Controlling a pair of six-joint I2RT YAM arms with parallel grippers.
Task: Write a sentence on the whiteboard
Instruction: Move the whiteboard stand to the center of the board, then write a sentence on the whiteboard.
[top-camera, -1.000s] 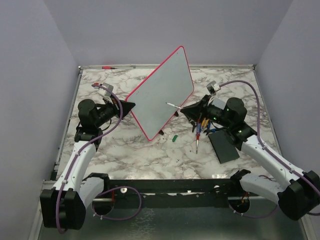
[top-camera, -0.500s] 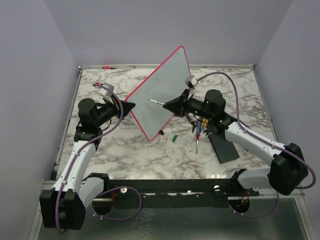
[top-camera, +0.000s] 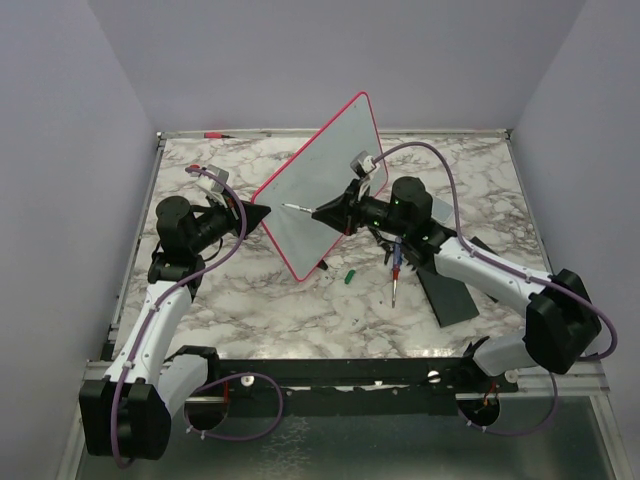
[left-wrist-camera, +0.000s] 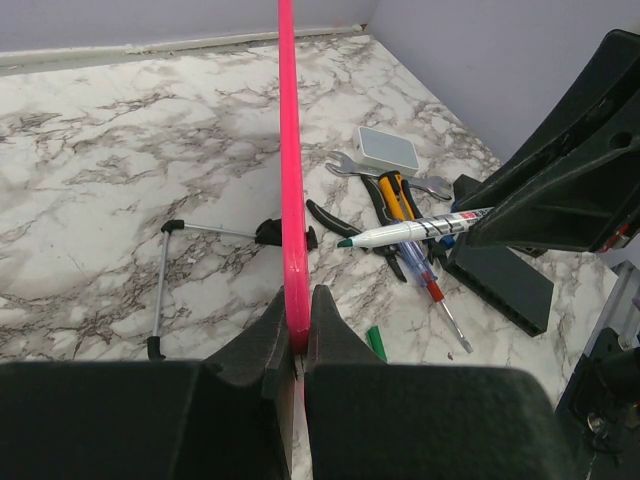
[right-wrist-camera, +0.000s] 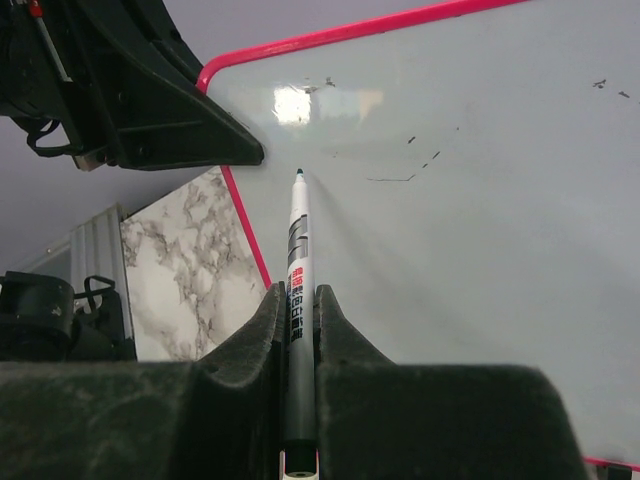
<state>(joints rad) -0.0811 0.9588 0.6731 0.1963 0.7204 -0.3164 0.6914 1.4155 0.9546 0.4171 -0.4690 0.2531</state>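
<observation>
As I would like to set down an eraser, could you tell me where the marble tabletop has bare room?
The marble table is bare along its near edge, between the small green cap and the arm bases, and in its far right corner. It is crowded right of the red-rimmed white whiteboard: hand tools and a black rectangular pad.

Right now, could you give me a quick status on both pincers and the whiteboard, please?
Left pincer shut on whiteboard edge, board held tilted. Right pincer shut on marker, tip close to board face, contact unclear. Nothing in between.
</observation>
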